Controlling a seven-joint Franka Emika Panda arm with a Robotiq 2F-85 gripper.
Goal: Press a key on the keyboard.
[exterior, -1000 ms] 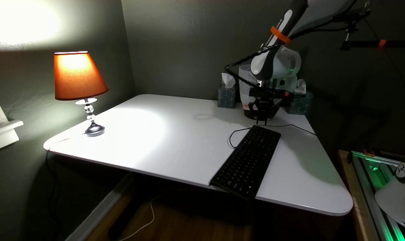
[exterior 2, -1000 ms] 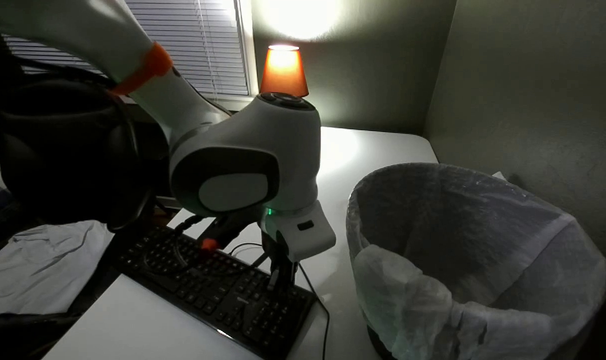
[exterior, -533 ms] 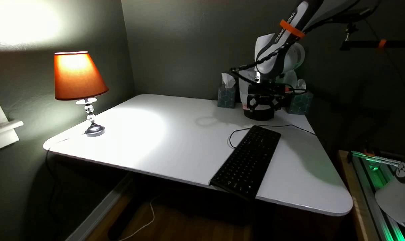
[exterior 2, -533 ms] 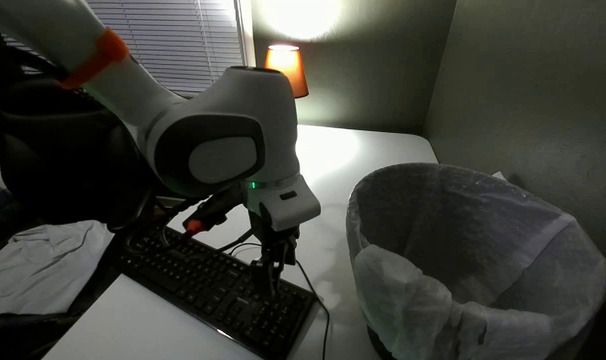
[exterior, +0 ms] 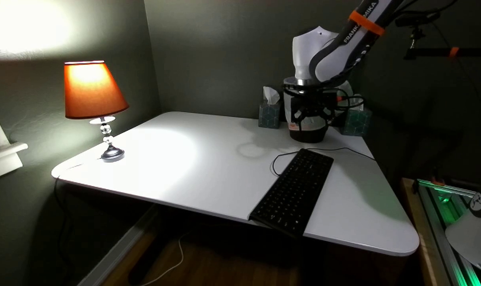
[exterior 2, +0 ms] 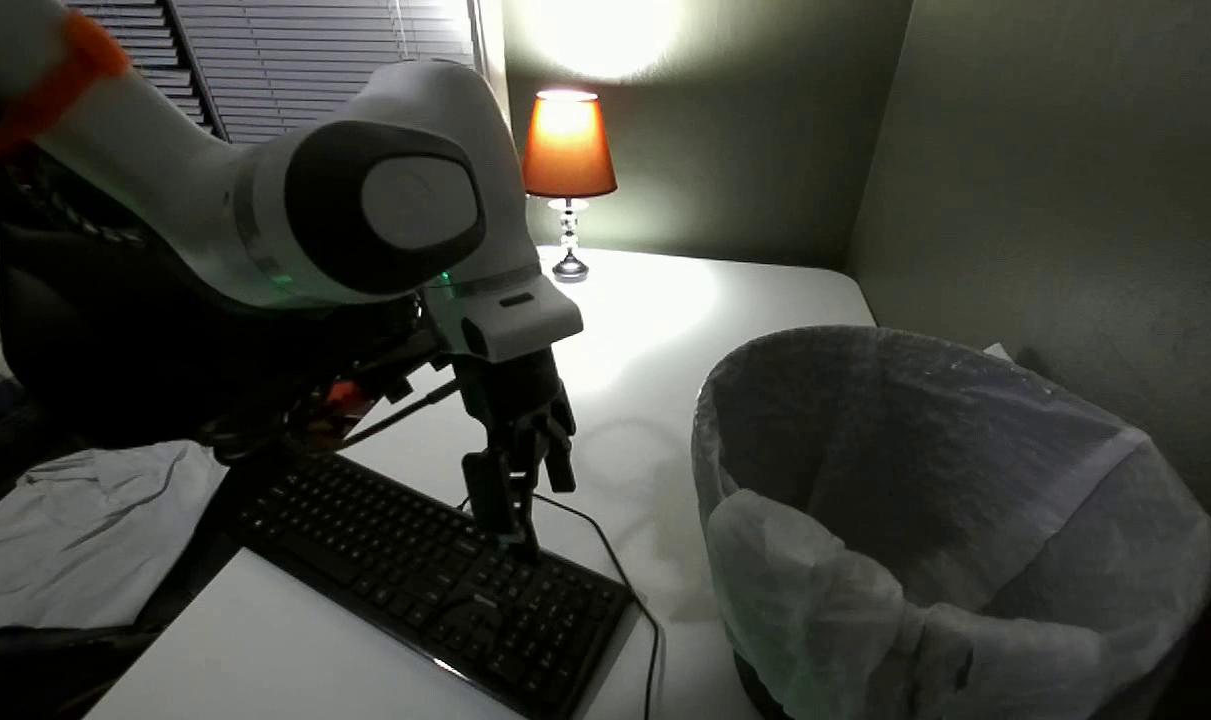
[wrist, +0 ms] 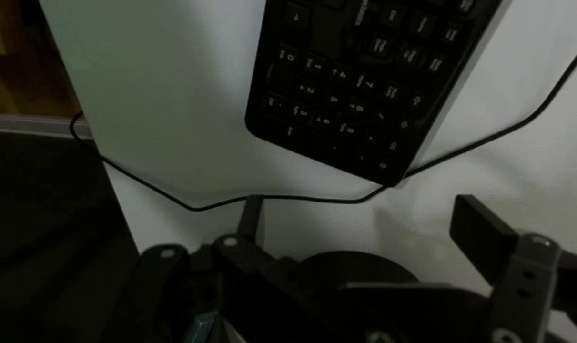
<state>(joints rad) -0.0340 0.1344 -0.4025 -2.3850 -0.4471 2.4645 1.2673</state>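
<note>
The long black keyboard (exterior: 294, 190) lies flat on the white desk, its near end overhanging the front edge in an exterior view. In the wrist view the number-pad end of the keyboard (wrist: 336, 95) points toward me, and the thin black cable (wrist: 312, 198) runs past its corner. My gripper (wrist: 357, 205) stands open, its two fingers wide apart with the keyboard's end, desk and cable seen between them. An exterior view puts the gripper (exterior 2: 535, 505) above the number-pad end, raised clear of the keys.
A bin with a pale liner (exterior 2: 865, 590) stands close beside the gripper at the desk's end. Two tissue boxes (exterior: 269, 116) flank it. A lit lamp with an orange shade (exterior: 91, 93) is on the desk's far side.
My gripper has lifted away from the number-pad end of the keyboard, and its fingers have spread from nearly together to wide apart. The keyboard has not moved.
</note>
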